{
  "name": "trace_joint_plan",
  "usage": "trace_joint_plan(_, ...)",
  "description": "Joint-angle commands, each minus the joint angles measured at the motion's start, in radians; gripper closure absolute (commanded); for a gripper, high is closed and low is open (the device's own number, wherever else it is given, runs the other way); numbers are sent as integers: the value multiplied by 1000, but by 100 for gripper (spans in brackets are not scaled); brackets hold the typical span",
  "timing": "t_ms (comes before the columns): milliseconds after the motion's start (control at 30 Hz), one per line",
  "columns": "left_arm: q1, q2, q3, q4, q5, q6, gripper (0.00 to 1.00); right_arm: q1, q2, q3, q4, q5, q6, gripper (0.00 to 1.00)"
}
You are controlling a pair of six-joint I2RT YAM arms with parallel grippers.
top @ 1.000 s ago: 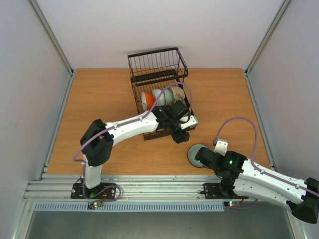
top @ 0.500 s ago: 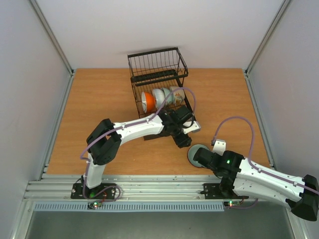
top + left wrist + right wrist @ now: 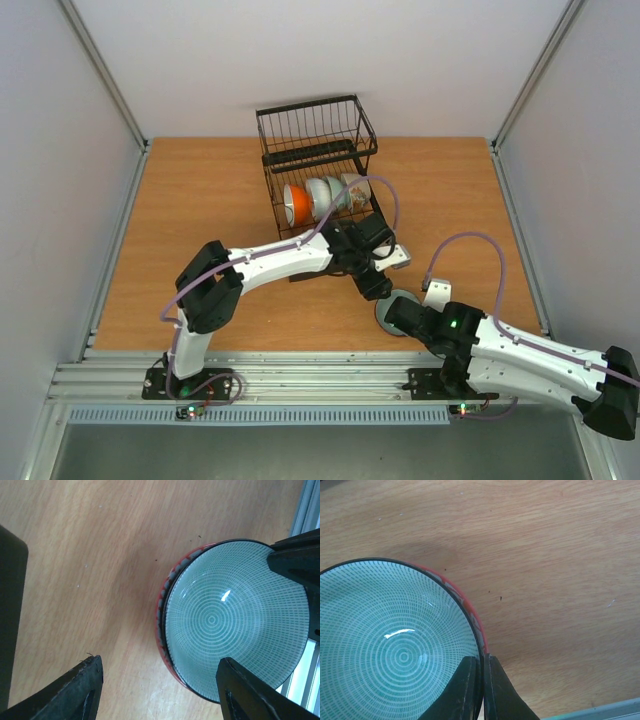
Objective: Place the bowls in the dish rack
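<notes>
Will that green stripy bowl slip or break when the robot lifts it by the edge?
The green bowl looks glazed and shiny, so it is probably slippery. The right gripper pinches only its thin rim, so the bowl may tilt or swing when lifted. It looks like stiff ceramic: it won't bend, but would likely chip if dropped on the table.
</notes>
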Motion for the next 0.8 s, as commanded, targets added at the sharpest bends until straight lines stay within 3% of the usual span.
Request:
trace_joint_plan(0, -17, 19, 34, 2, 12, -9, 37, 18, 12, 10, 5, 7, 11, 99)
trace_joint_plan(467, 5, -66, 34, -19, -93, 27, 37, 162, -36, 166, -143, 169, 54, 99)
trace_joint_plan(767, 12, -52, 29, -18, -59, 27, 37, 182, 20, 217, -142, 220, 44, 99)
